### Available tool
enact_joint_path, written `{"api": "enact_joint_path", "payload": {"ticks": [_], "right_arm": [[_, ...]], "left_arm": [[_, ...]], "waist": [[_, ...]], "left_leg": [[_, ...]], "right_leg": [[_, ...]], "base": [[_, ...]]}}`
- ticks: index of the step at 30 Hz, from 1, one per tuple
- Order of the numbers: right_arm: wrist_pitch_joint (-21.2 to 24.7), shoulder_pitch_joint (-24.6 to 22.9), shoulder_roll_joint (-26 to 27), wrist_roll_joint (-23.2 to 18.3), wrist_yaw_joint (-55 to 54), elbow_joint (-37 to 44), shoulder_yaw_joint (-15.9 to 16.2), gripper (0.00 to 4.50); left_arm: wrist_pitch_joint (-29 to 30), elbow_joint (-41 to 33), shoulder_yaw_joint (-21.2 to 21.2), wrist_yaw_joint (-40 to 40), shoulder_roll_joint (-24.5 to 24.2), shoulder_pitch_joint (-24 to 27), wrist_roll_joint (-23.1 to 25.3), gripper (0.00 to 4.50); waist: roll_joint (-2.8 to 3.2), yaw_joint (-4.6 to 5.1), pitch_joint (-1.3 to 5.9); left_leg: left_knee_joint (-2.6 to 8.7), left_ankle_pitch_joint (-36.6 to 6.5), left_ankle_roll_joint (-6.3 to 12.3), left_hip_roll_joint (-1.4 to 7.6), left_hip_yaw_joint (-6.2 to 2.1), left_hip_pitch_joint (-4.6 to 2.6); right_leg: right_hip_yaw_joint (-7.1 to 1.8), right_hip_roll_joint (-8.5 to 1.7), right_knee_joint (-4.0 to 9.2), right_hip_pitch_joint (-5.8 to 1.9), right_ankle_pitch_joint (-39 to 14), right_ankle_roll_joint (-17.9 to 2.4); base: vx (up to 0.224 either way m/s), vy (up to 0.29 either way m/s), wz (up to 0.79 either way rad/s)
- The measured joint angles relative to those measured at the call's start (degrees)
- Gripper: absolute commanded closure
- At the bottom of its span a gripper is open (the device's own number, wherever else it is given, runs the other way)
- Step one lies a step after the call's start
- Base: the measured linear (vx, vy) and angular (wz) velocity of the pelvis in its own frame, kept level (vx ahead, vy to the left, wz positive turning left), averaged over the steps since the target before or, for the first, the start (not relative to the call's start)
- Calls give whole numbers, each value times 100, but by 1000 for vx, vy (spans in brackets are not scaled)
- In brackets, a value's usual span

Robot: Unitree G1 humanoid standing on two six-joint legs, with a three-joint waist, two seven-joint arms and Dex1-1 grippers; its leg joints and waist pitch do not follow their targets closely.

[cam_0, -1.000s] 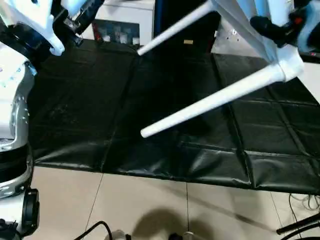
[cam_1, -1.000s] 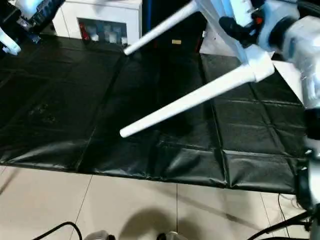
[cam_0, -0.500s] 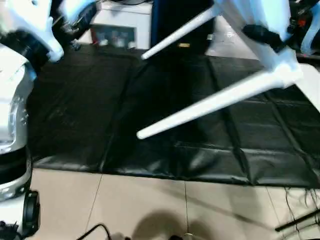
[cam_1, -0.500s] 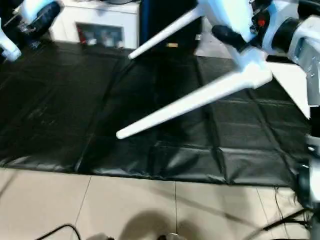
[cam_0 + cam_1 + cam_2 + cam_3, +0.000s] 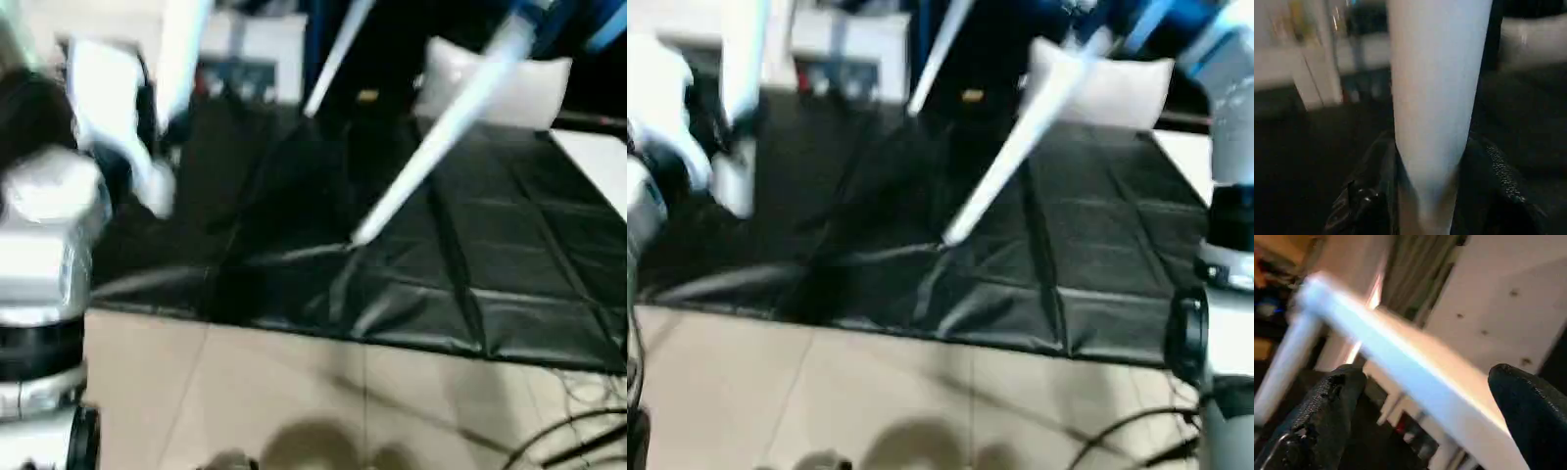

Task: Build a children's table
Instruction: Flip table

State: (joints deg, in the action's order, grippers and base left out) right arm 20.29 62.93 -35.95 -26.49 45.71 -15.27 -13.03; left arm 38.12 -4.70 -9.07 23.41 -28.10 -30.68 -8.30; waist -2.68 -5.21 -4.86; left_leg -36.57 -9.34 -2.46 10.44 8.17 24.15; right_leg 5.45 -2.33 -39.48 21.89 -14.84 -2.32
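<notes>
We see our left gripper [image 5: 1425, 196] clamped on 1 leg [image 5: 1435, 98] of the children's table [image 5: 441, 127]; its edge [image 5: 1415, 382] passes between our right gripper's [image 5: 1420, 426] 2 parted fingers [image 5: 1327, 411], above the black mat [image 5: 490, 274].

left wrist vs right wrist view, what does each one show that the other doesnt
Left wrist view: one tapered leg clamped between the left tool's black fingers, with the black mat behind it. Right wrist view: a straight white edge of the table top running at a slant, another leg coming off its corner, and a white panel with small holes behind. Shared: white plastic of the children's table seen close up.
</notes>
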Motion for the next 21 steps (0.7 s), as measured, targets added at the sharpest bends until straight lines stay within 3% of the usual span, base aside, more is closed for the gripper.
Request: {"api": "enact_joint_path", "payload": {"ticks": [3, 7, 13, 17, 21], "right_arm": [[-30, -353, 156, -76, -396, 195, -300, 0], [83, -1210, 414, -143, -677, 664, -496, 0], [-53, -2463, 798, -162, -1089, 1002, -685, 0], [-322, -2525, 866, -24, -1052, 546, -680, 0], [-708, -2207, 998, 134, -986, -304, -556, 0]], "left_arm": [[-75, 87, 79, 147, -7, 166, -21, 290], [-462, 99, 154, 353, -26, 294, -49, 291], [-1148, 483, 185, 946, -287, 350, -222, 291], [-1229, 598, 150, 1348, -444, 414, -331, 291], [-1310, 595, 103, 1819, -721, 602, -559, 291]], "waist": [[-7, -14, -2], [3, -8, -9], [20, 24, -20], [37, 53, -34], [35, 126, -35]], "left_leg": [[26, 9, 40, -1, 36, 33], [43, 3, 94, -21, 91, 53], [104, 18, 131, -41, 184, 20], [115, 18, 131, -46, 214, 4], [126, 18, 131, -46, 237, -13]], "right_leg": [[0, -10, 118, -8, 63, 20], [-19, -51, 193, -7, 112, 62], [-75, -87, 241, -9, 149, 120], [-119, -86, 239, 6, 163, 131], [-141, -85, 241, 7, 163, 131]], "base": [[14, 57, 2], [8, 40, 0], [0, 0, 0], [0, 0, 0], [0, 0, 0]]}}
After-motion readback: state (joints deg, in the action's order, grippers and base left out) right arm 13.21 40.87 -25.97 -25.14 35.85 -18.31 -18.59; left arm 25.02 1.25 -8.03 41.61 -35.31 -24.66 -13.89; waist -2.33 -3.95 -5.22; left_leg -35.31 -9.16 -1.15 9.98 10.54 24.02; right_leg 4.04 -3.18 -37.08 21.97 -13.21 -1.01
